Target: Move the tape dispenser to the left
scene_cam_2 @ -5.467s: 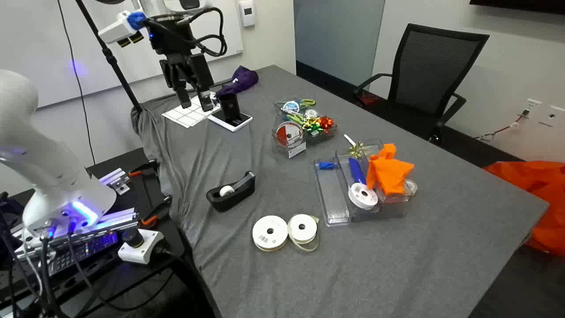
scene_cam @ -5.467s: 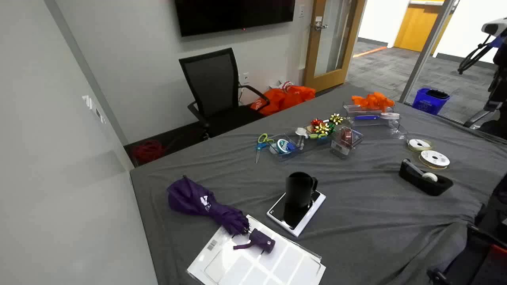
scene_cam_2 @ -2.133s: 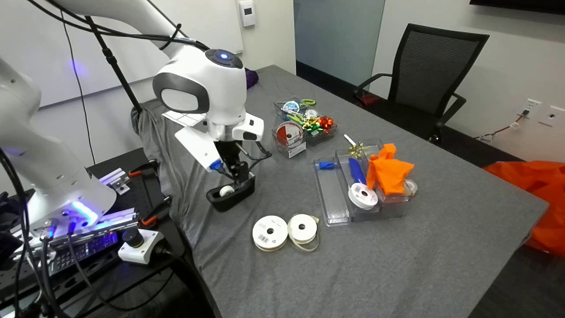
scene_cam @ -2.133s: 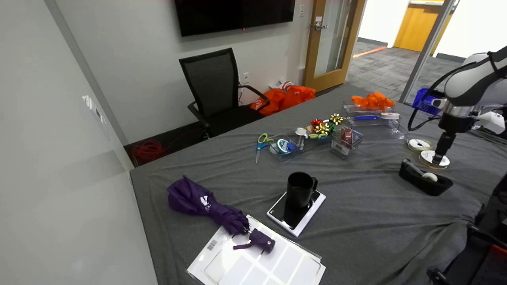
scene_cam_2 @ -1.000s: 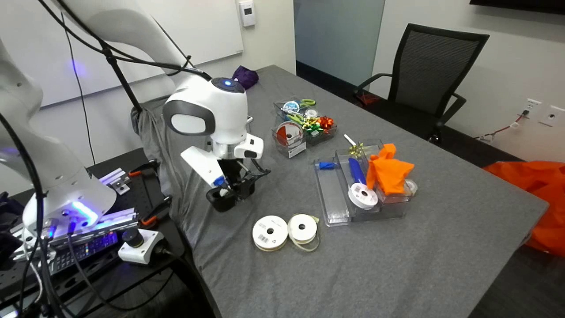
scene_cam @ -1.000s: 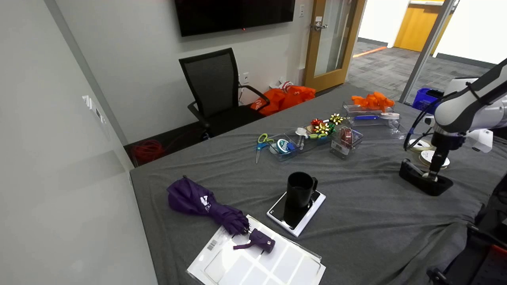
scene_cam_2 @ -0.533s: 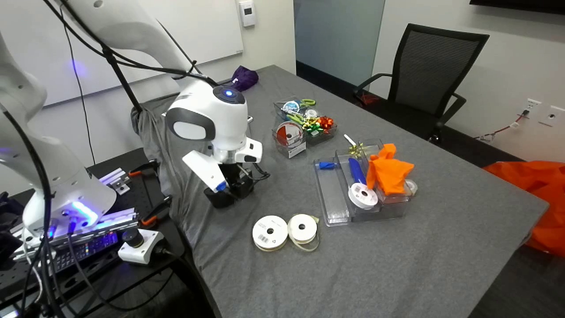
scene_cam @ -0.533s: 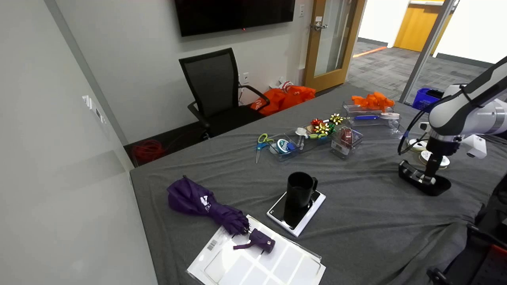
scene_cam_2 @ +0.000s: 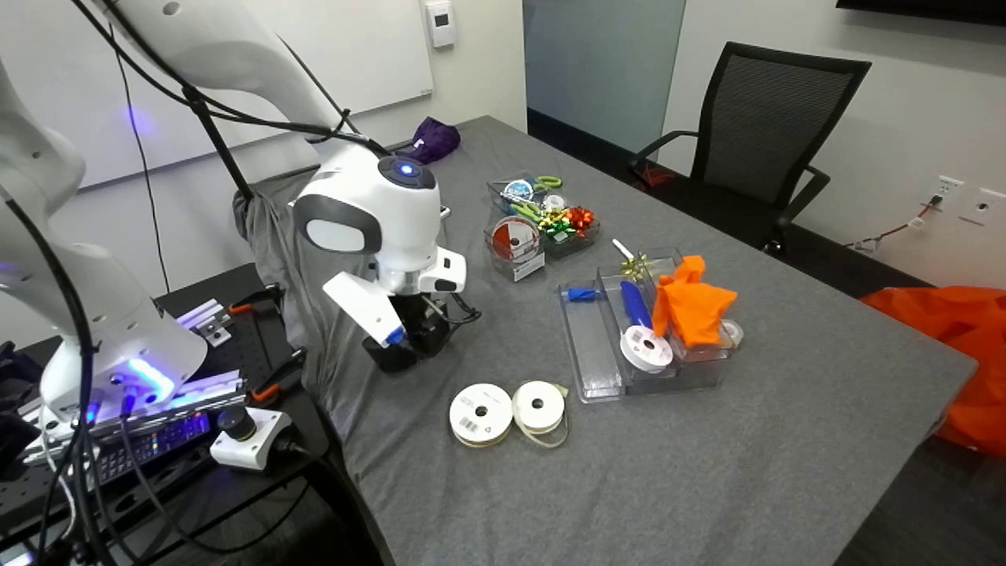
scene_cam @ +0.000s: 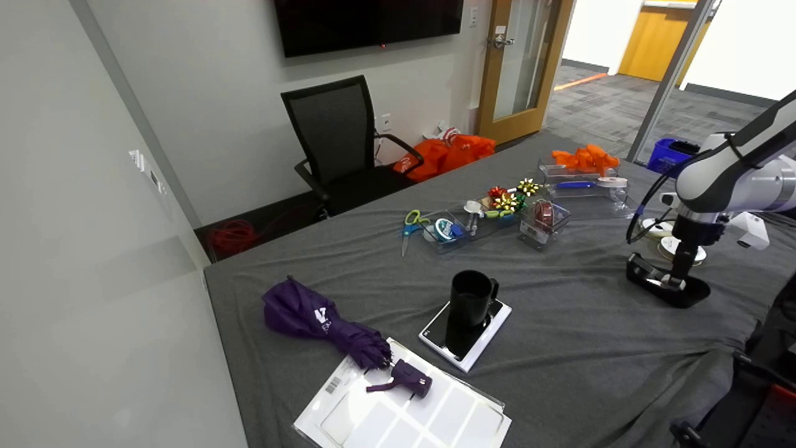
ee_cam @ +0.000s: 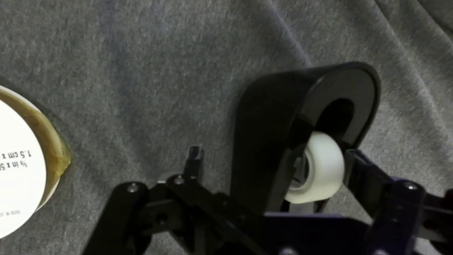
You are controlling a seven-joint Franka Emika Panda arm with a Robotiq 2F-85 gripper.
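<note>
The tape dispenser (scene_cam: 695,292) is a black elongated block with a white tape roll, standing on the grey cloth. It also shows in an exterior view (scene_cam_2: 389,358), partly hidden behind my gripper (scene_cam_2: 428,330). In the wrist view my gripper (ee_cam: 274,156) is open, with its fingers on either side of the dispenser (ee_cam: 262,141). Cloth shows between the left finger and the dispenser's long wall. The right finger is close to the tape roll and far wall; I cannot tell whether it touches. In an exterior view, my gripper (scene_cam: 679,277) is down at the dispenser's middle.
Two white ribbon spools (scene_cam_2: 481,413) lie beside the dispenser; one shows at the wrist view's left edge (ee_cam: 21,166). A black mug (scene_cam: 471,298) stands on a white-bordered tablet (scene_cam: 482,348). A purple umbrella (scene_cam: 311,317), clear bins (scene_cam_2: 593,354) and white sheets (scene_cam: 398,423) are on the table.
My gripper has come almost straight down from high above onto the dispenser, fingers around it. The dispenser has shifted very slightly. In the last half second little has moved.
</note>
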